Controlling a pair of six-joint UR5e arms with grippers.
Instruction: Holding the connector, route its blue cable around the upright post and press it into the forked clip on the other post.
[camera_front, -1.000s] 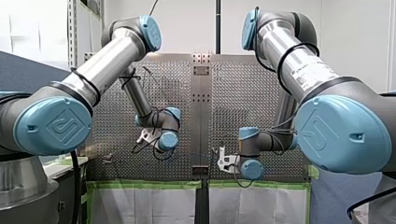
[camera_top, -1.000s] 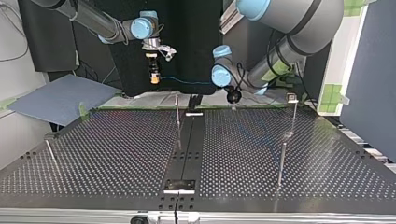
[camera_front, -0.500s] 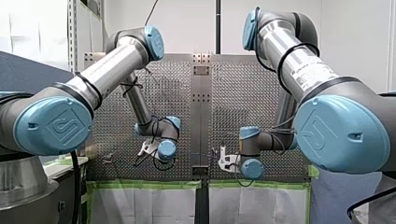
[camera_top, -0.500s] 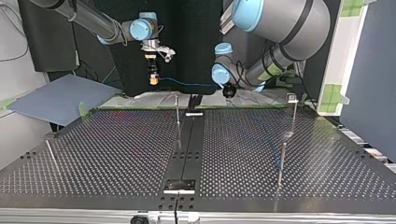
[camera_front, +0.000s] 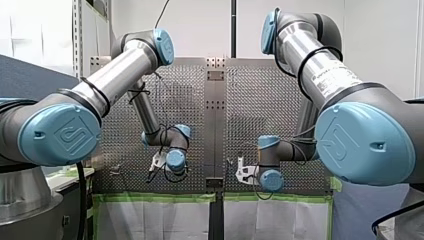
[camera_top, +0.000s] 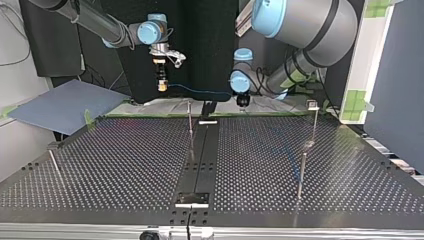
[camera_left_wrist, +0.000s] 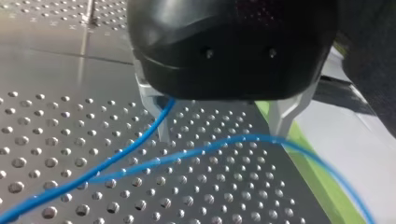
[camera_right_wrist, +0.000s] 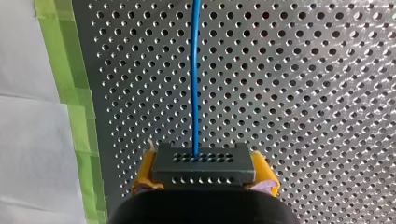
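1. Blue cable (camera_right_wrist: 194, 74) shoots dead straight out of the connector (camera_right_wrist: 203, 163), away from my right gripper (camera_right_wrist: 204, 173). Its yellow pads (camera_right_wrist: 142, 173) are clamped on the grey block's two sides.
2. Over to the top view. The line sags gently from the connector across to my left gripper (camera_left_wrist: 222, 135), its long axis running side to side above the far edge of the table (camera_top: 125, 165).
3. My left gripper stands wide, with pale fingers (camera_left_wrist: 286, 112) well apart. The cable passes loose between them, close by one finger, and nothing is pinched.
4. Here's the relation that matters. The upright post (camera_top: 190, 117) shows just below that span, between the two grippers, and I judge my right arm the nearer. How far the post stands in front of the cable I cannot tell.
5. The forked clip (camera_top: 312, 104) tops the post at the top view's right, well apart from the cable. Its fork is too small to read.
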